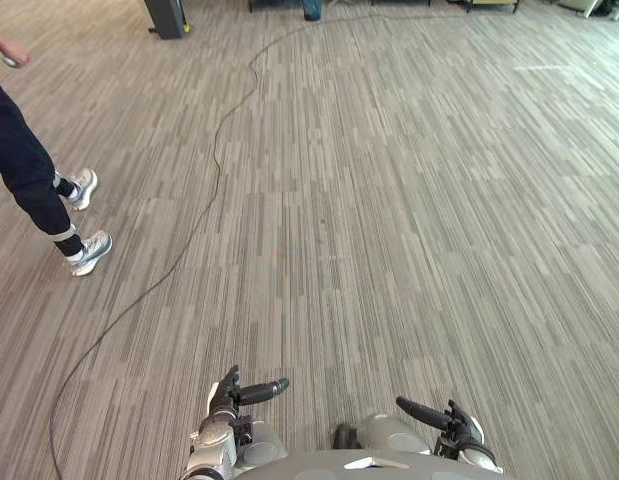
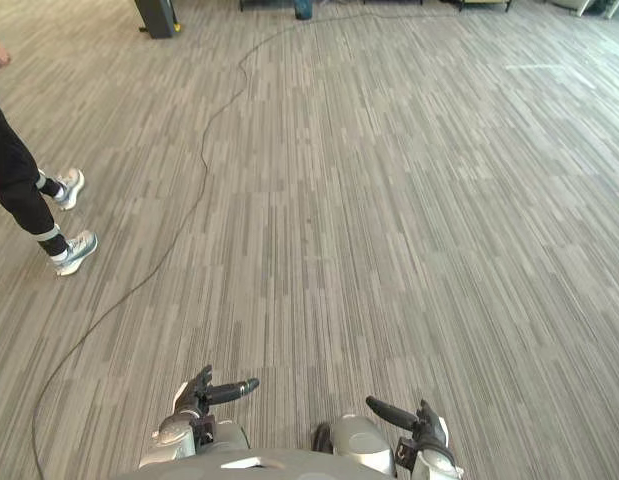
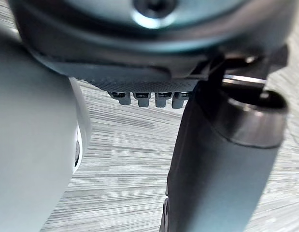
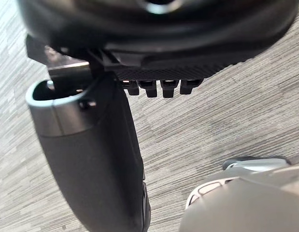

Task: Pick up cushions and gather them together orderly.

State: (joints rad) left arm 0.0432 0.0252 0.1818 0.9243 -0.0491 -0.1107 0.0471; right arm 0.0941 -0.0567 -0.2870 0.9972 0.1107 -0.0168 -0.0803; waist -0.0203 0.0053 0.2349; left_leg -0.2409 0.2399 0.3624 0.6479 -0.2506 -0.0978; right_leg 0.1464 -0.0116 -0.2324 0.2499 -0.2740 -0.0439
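My left hand [image 1: 230, 397] hangs low at the bottom of the head views, above striped grey carpet [image 1: 389, 200]. Its thumb juts toward the middle and its fingers are relaxed, holding nothing. In the left wrist view the left hand [image 3: 221, 164] has bare carpet beyond its fingertips. My right hand [image 1: 452, 421] mirrors it on the other side, thumb out, fingers loose and empty. The right wrist view shows the right hand [image 4: 91, 154] over the same carpet.
A person [image 1: 29, 170] in dark trousers and white shoes stands at the left edge, one hand [image 1: 11, 52] showing near the top left. A dark post base [image 1: 167, 18] and furniture feet line the far edge. Carpet stretches ahead and to the right.
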